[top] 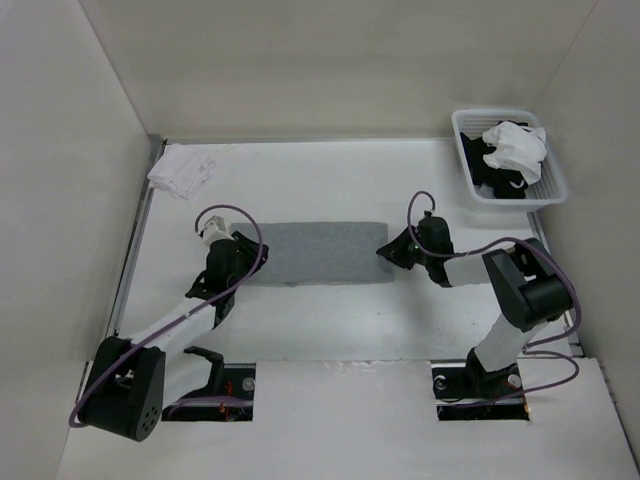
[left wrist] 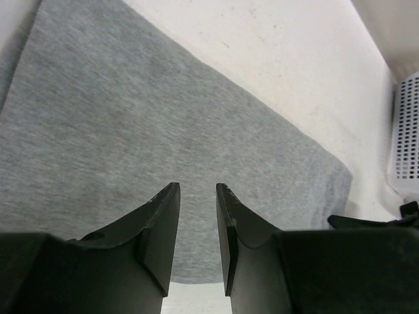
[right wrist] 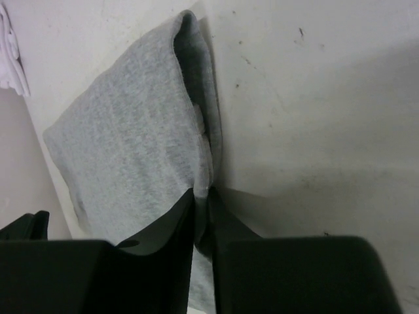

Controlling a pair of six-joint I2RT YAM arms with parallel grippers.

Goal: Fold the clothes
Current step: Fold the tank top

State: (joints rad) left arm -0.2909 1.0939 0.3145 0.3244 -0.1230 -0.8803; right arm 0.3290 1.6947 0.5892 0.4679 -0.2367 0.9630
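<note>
The clothes (top: 323, 252) are a light grey knit piece lying as a flat rectangle in the middle of the white table. My left gripper (top: 252, 262) is at its left end; in the left wrist view the jaws (left wrist: 196, 186) stand open just above the grey fabric (left wrist: 163, 124), with nothing between them. My right gripper (top: 386, 250) is at the right end of the cloth. In the right wrist view it (right wrist: 201, 193) is shut on the folded edge of the grey fabric (right wrist: 124, 131), which bunches up between the fingers.
A white mesh basket (top: 516, 203) with black and white garments (top: 512, 150) stands at the back right; its corner (left wrist: 407, 137) shows in the left wrist view. A white cloth bundle (top: 182, 168) lies at the back left. Walls enclose the table on three sides.
</note>
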